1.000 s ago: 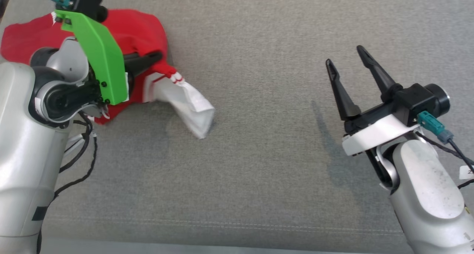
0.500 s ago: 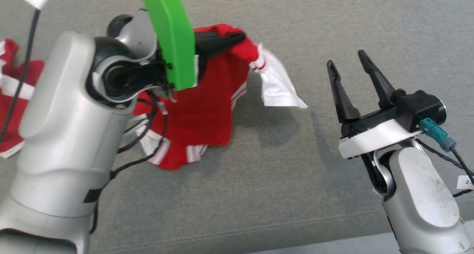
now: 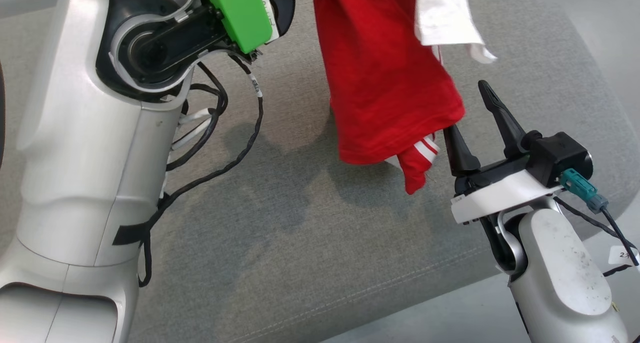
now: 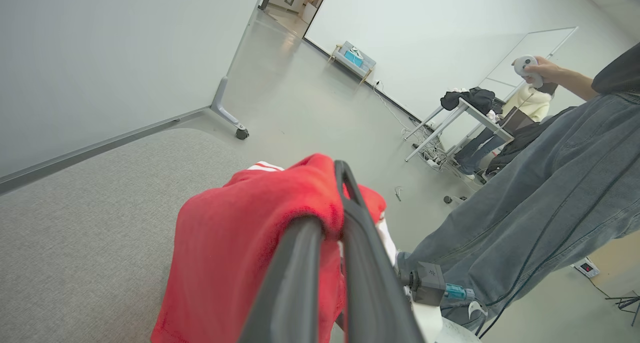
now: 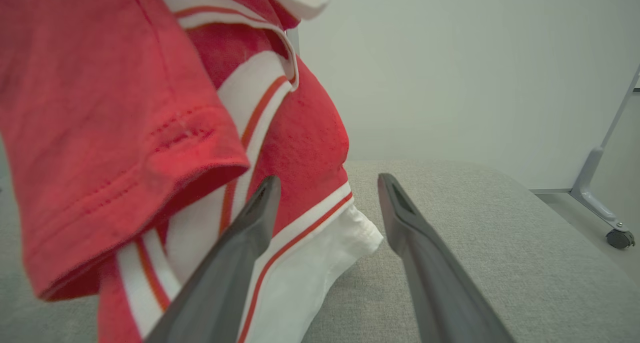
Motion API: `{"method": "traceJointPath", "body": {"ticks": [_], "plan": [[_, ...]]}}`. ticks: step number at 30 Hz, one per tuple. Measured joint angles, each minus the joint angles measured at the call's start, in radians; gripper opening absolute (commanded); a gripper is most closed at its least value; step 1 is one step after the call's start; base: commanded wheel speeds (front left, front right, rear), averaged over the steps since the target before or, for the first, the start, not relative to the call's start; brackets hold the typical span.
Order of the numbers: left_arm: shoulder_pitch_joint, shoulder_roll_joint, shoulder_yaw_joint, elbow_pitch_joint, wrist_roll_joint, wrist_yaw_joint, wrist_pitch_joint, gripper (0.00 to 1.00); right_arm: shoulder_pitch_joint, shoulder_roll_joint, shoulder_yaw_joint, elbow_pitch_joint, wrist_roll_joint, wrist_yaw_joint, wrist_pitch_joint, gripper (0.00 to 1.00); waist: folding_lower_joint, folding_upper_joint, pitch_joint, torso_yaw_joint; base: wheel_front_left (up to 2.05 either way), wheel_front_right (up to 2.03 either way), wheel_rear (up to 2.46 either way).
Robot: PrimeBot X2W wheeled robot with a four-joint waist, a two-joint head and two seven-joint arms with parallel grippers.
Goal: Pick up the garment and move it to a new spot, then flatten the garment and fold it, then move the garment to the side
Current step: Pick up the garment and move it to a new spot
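Note:
The garment [image 3: 385, 73] is a red shirt with white stripes and a white part, hanging in a long bunch from the top of the head view. In the left wrist view my left gripper [image 4: 334, 195] is shut on a fold of the garment [image 4: 250, 243]. My right gripper [image 3: 465, 108] stands open at the lower right, and the hanging cloth covers the tip of its left finger. In the right wrist view the garment [image 5: 125, 108] hangs in front of and left of the open right gripper [image 5: 328, 179]. Its striped lower end dangles close to the cushion.
The work surface is a grey fabric cushion [image 3: 300, 223] whose rounded edge [image 3: 595, 83] drops to the floor at the right. My left arm [image 3: 100, 133] takes up the left side. A person in jeans [image 4: 540, 203] stands beyond the cushion, holding a controller [image 4: 525, 65].
My left gripper has lifted the garment off the cushion and carried it right and up. It now hangs against the right gripper. The head view has shifted too. The right gripper has stayed open.

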Motion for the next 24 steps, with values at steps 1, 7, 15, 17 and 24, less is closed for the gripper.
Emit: {"method": "traceJointPath", "body": {"ticks": [1,7,15,17,24], "plan": [[0.002,0.0,0.001,0.019,0.0,0.0,-0.007,0.0,0.001,0.0,-0.003,0.0,0.0,0.0,0.0,1.0,0.0,0.0,-0.001,-0.012,0.0,0.0,0.0],[0.13,0.008,-0.007,0.106,-0.022,0.0,0.013,0.0,0.038,-0.002,-0.037,0.001,0.009,0.0,0.0,1.0,0.0,0.0,-0.005,-0.042,0.0,0.0,0.0],[0.357,0.189,0.023,0.198,-0.017,0.0,0.018,0.0,0.059,-0.001,-0.043,0.011,0.005,0.002,0.0,1.0,0.0,-0.0001,-0.01,0.004,0.0,0.0,0.0],[0.362,0.202,0.027,0.199,-0.017,0.0,0.015,0.0,0.06,-0.004,-0.049,0.014,-0.005,0.008,0.0,1.0,0.0,-0.0001,-0.012,0.021,0.0,0.0,0.0],[0.438,0.249,0.033,0.212,-0.028,0.0,0.024,0.02,0.064,-0.026,-0.054,0.027,-0.021,0.018,0.0,1.0,0.0,0.0,-0.028,0.082,0.0,0.0,0.0]]}}
